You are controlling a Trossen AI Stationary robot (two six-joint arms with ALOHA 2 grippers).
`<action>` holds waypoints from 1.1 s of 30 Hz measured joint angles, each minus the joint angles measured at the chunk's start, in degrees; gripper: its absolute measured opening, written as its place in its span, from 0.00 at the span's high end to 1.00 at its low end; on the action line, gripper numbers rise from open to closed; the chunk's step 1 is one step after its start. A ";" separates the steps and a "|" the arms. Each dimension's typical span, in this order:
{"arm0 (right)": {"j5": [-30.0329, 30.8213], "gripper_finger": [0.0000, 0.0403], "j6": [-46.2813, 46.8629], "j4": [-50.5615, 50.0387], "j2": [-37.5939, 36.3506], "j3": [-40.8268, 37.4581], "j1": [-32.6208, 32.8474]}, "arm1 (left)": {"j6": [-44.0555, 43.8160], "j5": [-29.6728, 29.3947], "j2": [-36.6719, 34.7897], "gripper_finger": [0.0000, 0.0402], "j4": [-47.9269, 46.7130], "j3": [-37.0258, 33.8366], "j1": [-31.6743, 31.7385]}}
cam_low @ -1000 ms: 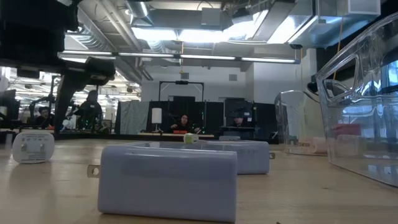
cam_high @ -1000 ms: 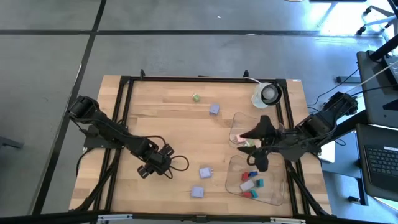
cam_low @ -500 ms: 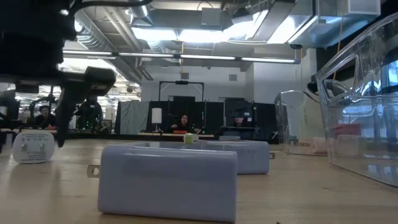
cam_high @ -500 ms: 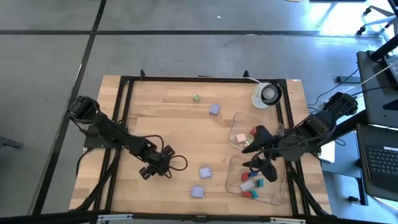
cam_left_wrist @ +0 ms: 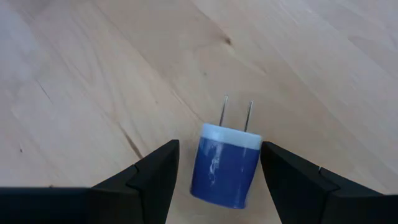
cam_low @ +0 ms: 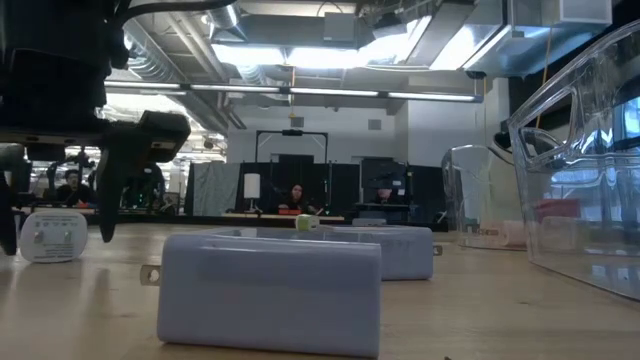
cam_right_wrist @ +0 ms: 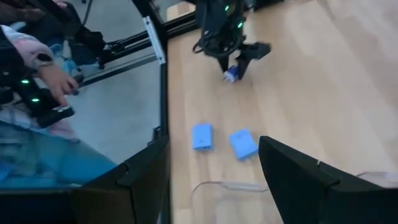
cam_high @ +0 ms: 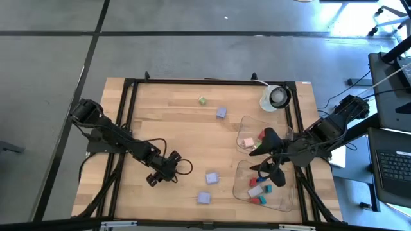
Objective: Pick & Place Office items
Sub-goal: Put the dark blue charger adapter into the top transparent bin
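A small blue plug block with a white cap and two prongs (cam_left_wrist: pixel 224 165) lies flat on the wood. My left gripper (cam_left_wrist: pixel 219 147) is open over it near the table's near left (cam_high: pixel 160 174), one finger on each side with a narrow gap. The low view shows both fingers reaching down beside the piece (cam_low: pixel 52 235). My right gripper (cam_high: pixel 264 159) is open and hovers over the two clear trays. Lavender blocks (cam_high: pixel 212 177) (cam_high: pixel 203 198) (cam_high: pixel 221 112) and a green piece (cam_high: pixel 202 101) rest on the table. Red, teal and white pieces (cam_high: pixel 260 191) lie in the near tray.
The far tray (cam_high: pixel 245 123) holds a red piece (cam_high: pixel 262 135); the near tray (cam_high: pixel 288 200) sits in front of it, toward the table's near edge. A white tape roll (cam_high: pixel 276 96) stands at the far right corner. Black frame rails (cam_high: pixel 125 128) run along the table's edges.
My left gripper has come down toward the table, still open, until its fingers stand on either side of the blue plug block. My right gripper has shifted a little toward the near edge, and a red piece now shows in the far tray.
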 joint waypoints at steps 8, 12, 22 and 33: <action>1.99 0.39 -0.66 0.02 0.00 -0.02 0.00 | -0.17 0.00 0.00 0.66 0.82 0.00 0.14; 2.00 0.39 -1.20 0.79 -0.01 -0.02 0.00 | -5.04 -0.02 0.00 0.69 3.31 -0.02 0.83; 1.96 0.39 -1.16 2.07 -0.01 -0.04 0.00 | -21.04 -13.70 -1.18 0.69 29.95 -0.02 3.86; 16.82 0.39 -6.69 2.21 0.01 -0.04 -0.03 | -17.08 -28.16 -1.27 0.68 66.32 -0.02 6.33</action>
